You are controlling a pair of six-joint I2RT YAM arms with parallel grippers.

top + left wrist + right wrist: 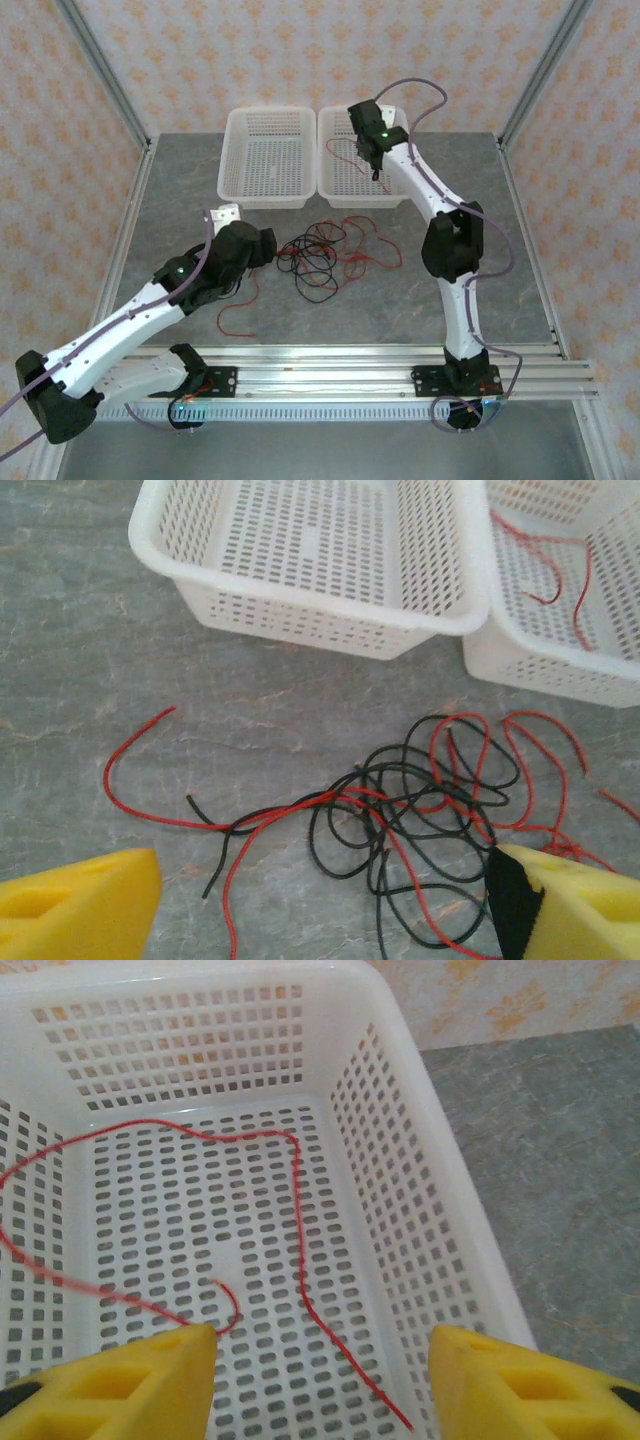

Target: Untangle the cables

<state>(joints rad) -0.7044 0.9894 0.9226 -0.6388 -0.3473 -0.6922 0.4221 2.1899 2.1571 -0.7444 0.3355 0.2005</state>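
Note:
A tangle of thin red and black cables (322, 255) (420, 800) lies on the grey table, in front of the baskets. My left gripper (270, 248) (330, 910) hovers just left of the tangle, open, its yellow fingers (80, 905) straddling the near loops without touching them. One red cable (297, 1220) (555, 570) lies loose on the floor of the right white basket (345, 195) (400, 1160). My right gripper (375, 172) (320, 1380) hangs over that basket, open, with this cable lying below and between its fingers (150, 1380).
The left white basket (268, 112) (310, 620) stands beside the right one at the back. A red cable end (110, 780) trails left from the tangle, and another red strand (238, 312) runs toward the near rail (350, 360).

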